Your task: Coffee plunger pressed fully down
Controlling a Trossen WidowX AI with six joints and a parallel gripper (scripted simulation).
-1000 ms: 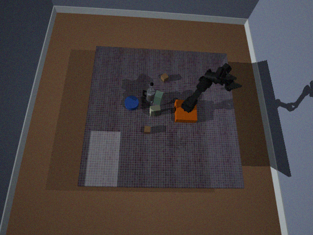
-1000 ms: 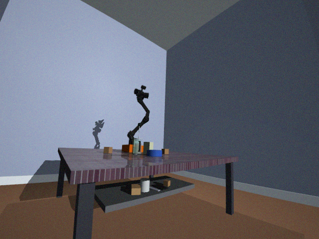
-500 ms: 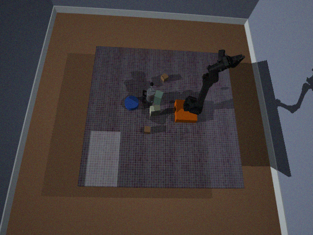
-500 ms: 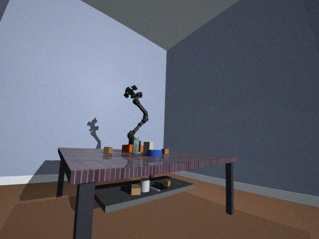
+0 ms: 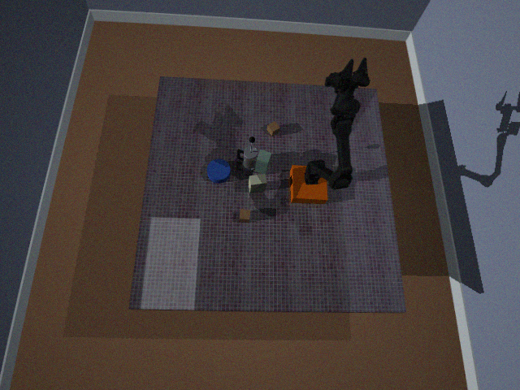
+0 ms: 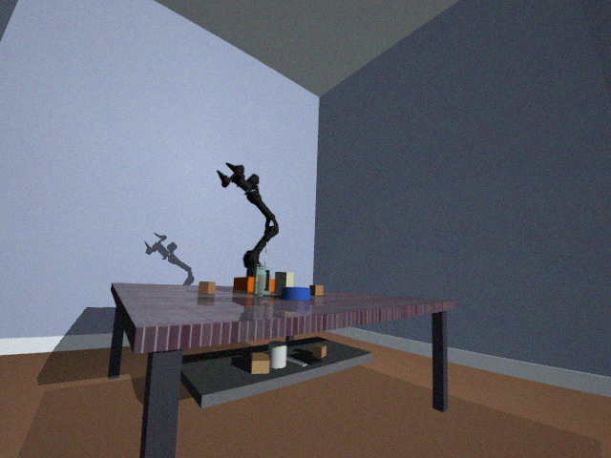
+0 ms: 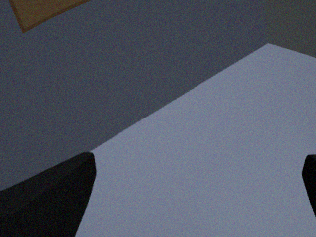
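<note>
High above the purple tiled table [image 5: 268, 268], black gripper [image 6: 227, 173] raised and spread wide open, holding nothing, aimed toward pale wall. Well apart, near table centre: coffee press [image 5: 250, 156] upright with plunger knob [image 5: 252, 139] up, just beside blue disc [image 5: 218, 171] and pale green block [image 5: 263, 161]. Orange base [image 5: 302, 191] under arm.

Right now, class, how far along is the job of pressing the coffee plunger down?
Done: nothing visible. The plunger knob stands raised above the coffee press, which sits upright on the table. In hand: nothing; the gripper is open and empty, held high and pointing away from the press toward the wall. Left: bring the gripper down over the knob, push it fully down without shifting the press, then let go.
</note>
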